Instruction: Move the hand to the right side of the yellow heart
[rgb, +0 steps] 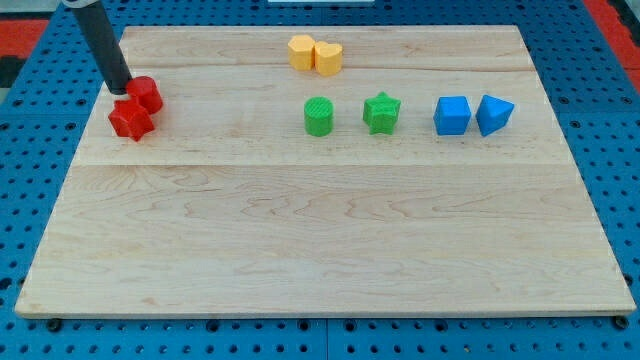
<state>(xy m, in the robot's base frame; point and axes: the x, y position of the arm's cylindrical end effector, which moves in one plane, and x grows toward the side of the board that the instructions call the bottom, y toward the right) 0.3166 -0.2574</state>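
- While our tip (120, 90) is touching the red blocks (137, 108) at the worktop's (300, 230) left, we are sitting far from the yellow heart (328, 57).
- Carrying only a rod, we are showing no gripper state.

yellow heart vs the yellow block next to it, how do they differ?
Shape: the yellow heart has a notched, lobed top; the yellow hexagon has a flat-sided, many-cornered outline.
Position: the hexagon lies on the view's left, the heart on the view's right, the two touching or nearly so.
Distance from my tip: the hexagon is nearer, the heart farther.
Shared: same yellow, similar size, both near the board's top edge.
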